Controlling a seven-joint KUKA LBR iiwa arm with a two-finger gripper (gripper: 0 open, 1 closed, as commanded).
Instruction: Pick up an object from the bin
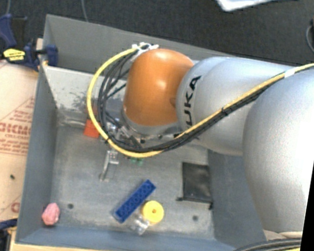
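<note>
Grey metal walled the bin [38, 150] into which I reached from the right, my orange cover [154, 86] and its loop of cables [94, 84] hanging over the far half of it. My pincer [108, 166] pointed down at a bare stretch of the floor, left of the middle, its tip close to the metal or on it; I could not tell whether it stood wide or narrow. The nearest thing was an orange block [91, 129], up and to the left of the pincer, near the far wall and half hidden under my wrist. A long blue brick [133, 201] lay aslant towards the near wall, below and to the right of the pincer and apart from it. Just beside the brick's right side sat a yellow disc [153, 211], with a small clear piece [139, 227] touching it on the near side. A pink lump [51, 213] lay alone in the near left corner, well apart from the rest. A black square [197, 183] lay flat on the floor to the right, under my arm.
</note>
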